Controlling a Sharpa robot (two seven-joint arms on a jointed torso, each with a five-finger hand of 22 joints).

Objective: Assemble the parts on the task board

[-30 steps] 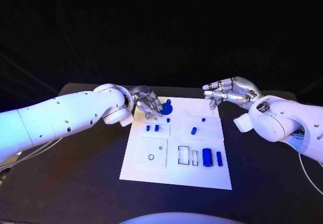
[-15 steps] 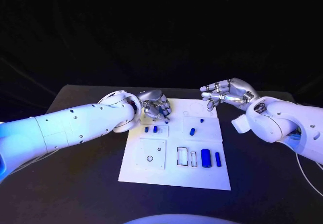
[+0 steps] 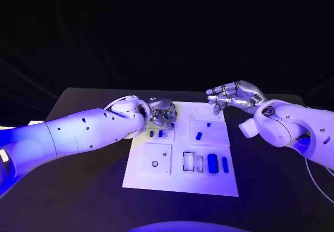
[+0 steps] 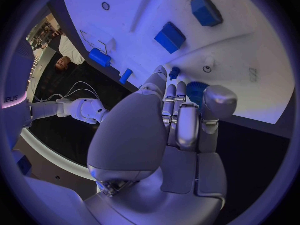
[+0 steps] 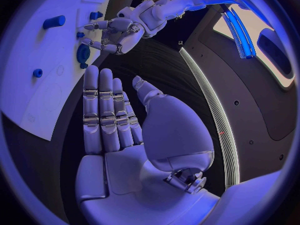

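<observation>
The white task board (image 3: pixel 182 179) lies mid-table. At its far left corner my left hand (image 3: pixel 161 112) is curled over a round blue part (image 4: pixel 197 92), which sits between the thumb and the fingers (image 4: pixel 178 120). The right wrist view has that part (image 5: pixel 83 54) flat against the board (image 5: pixel 37 105) under the left hand (image 5: pixel 119 32). My right hand (image 3: pixel 233 96) hovers over the board's far right corner with its fingers apart and nothing in them.
Two small blue parts (image 3: pixel 154 133) stand just near of the left hand. A blue peg (image 3: pixel 199 136) stands mid-board. A thick blue cylinder (image 3: pixel 212 163) and a slim one (image 3: pixel 225 164) lie beside two empty slots at the near right.
My left arm has swung further over the board, and its hand now covers the round blue part that stood beside its fingers. The right hand has barely moved.
</observation>
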